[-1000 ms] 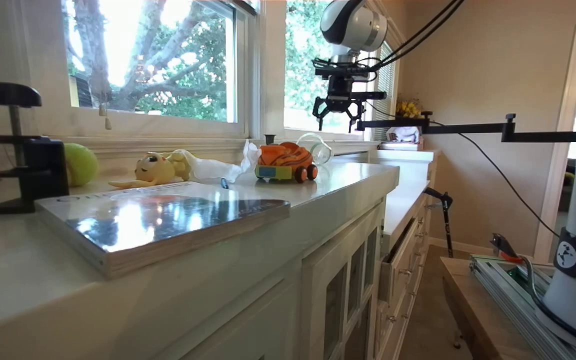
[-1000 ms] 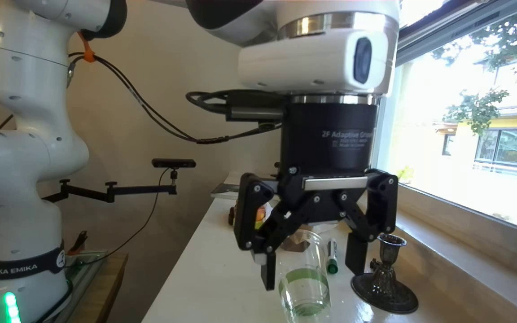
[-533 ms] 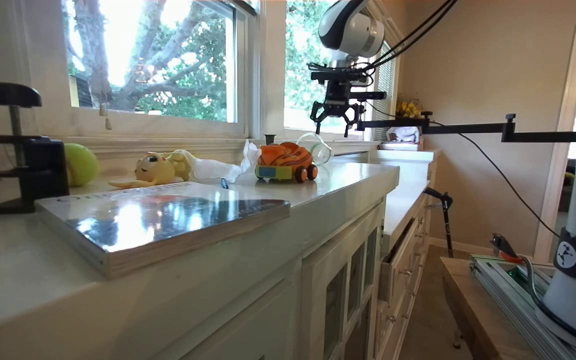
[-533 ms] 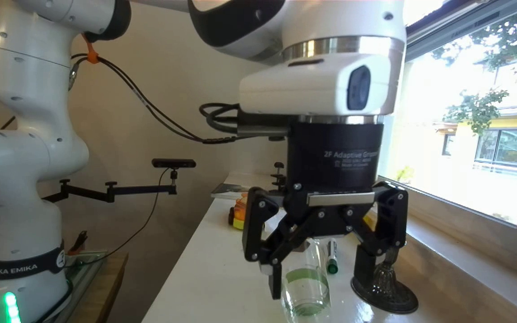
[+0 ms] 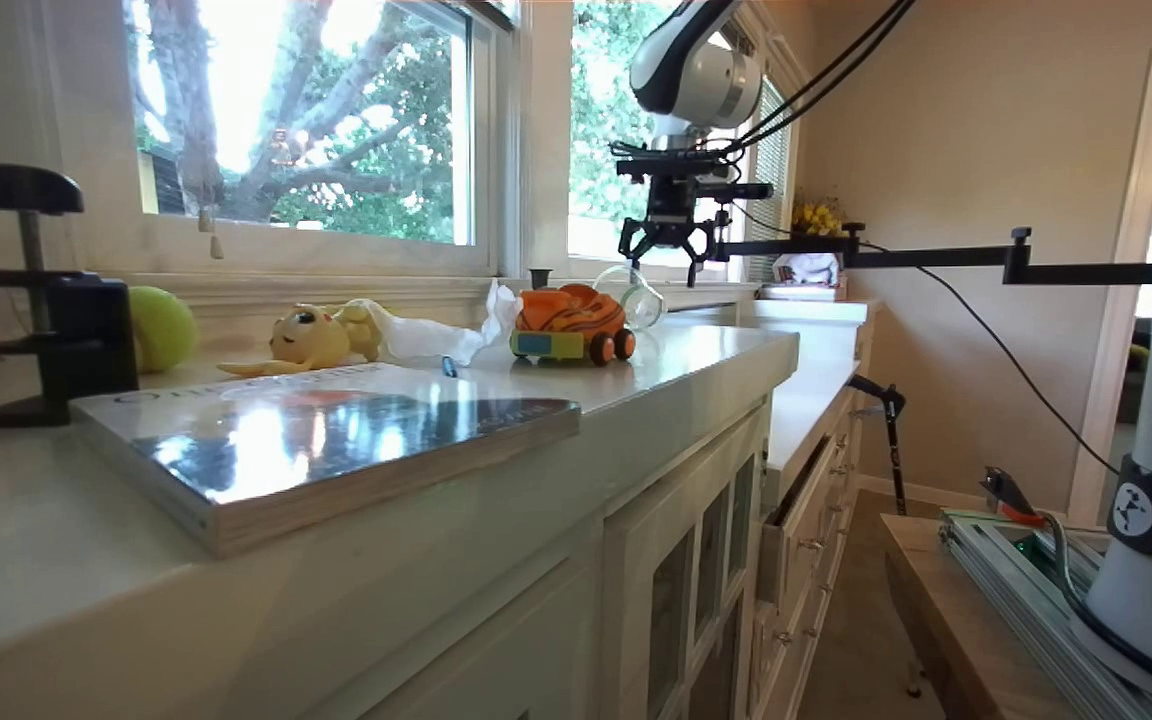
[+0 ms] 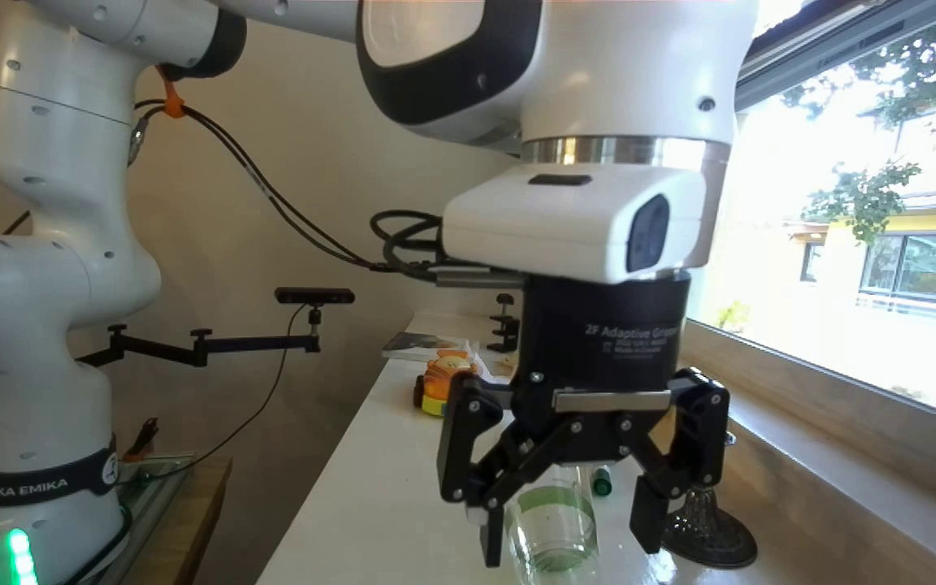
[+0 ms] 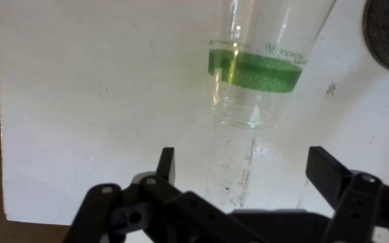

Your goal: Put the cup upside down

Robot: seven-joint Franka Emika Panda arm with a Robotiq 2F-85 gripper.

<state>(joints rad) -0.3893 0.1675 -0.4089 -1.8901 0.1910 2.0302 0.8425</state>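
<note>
The clear plastic cup with a green band point(image 6: 553, 520) appears to lie on its side on the white counter. Its base faces the camera in this exterior view. In an exterior view its round mouth point(image 5: 626, 290) shows partly behind the toy truck. In the wrist view the cup point(image 7: 255, 74) has its narrow base toward my fingers and its wide end past the top edge. My gripper point(image 6: 570, 548) is open and empty, pointing down above the counter near the base end. In the wrist view the fingertips point(image 7: 240, 158) are wide apart, with bare counter between them, apart from the cup.
A dark metal candlestick point(image 6: 708, 532) stands close to the right finger, by the window sill. A green marker point(image 6: 601, 481) lies behind the cup. An orange toy truck point(image 5: 571, 325) and a book point(image 5: 336, 430) are further along. The counter's edge point(image 7: 2, 135) shows in the wrist view.
My gripper has moved down toward the counter, closer to the cup's height, fingers still open. The cup, candlestick and other objects have not moved.
</note>
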